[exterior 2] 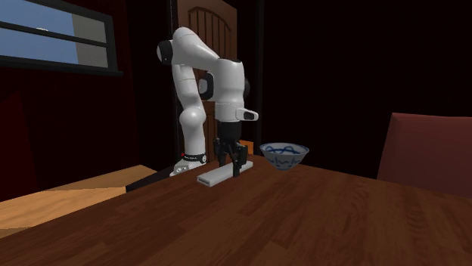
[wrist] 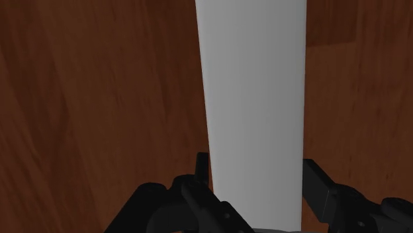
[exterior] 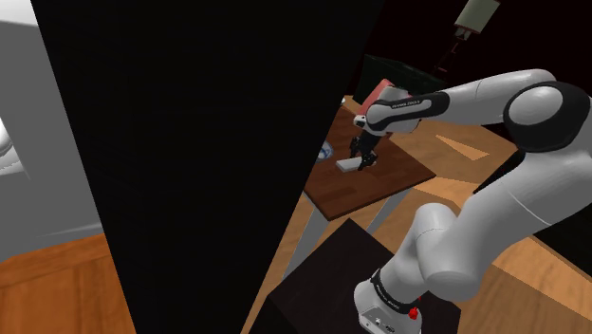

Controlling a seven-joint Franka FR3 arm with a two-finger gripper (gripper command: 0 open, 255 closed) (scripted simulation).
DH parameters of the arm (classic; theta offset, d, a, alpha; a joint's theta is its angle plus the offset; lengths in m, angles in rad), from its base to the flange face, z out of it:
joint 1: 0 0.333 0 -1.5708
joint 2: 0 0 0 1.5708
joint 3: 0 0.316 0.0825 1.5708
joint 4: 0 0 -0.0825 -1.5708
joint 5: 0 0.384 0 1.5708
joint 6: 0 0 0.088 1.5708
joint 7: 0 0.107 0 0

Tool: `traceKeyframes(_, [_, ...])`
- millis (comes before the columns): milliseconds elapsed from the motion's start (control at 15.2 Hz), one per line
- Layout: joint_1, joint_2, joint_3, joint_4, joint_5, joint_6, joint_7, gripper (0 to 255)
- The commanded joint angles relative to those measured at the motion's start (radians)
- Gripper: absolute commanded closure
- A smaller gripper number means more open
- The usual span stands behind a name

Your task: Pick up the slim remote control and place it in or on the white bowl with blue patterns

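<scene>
Surface: one, dark brown wood with visible grain, smooth and flat.

Slim remote control: one, a long, narrow slab drawn plain pale grey, with no buttons or markings to be seen. It sits at surface level near the middle of the wood; whether it is lifted clear cannot be told.

Gripper: one, all black, pointing straight down over the remote's far end. In the wrist view its two fingers press against the slab's long edges, one on each side, with no wood showing between finger and slab.

White bowl: one, round and flared on a small foot, with blue patterns. It stands upright just beyond the gripper, apart from the remote.

Arm: one, white with dark joints.

Chair: one, dull red, at the second exterior view's right.
</scene>
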Motion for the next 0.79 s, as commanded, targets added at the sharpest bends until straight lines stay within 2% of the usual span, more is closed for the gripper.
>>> traceKeyframes(0, [-0.015, -0.03, 0.023, 0.013, -0.025, -0.035, 0.02, 255])
traceKeyframes(726, [-0.062, -0.133, 0.114, 0.1, -0.079, -0.206, 0.069, 255])
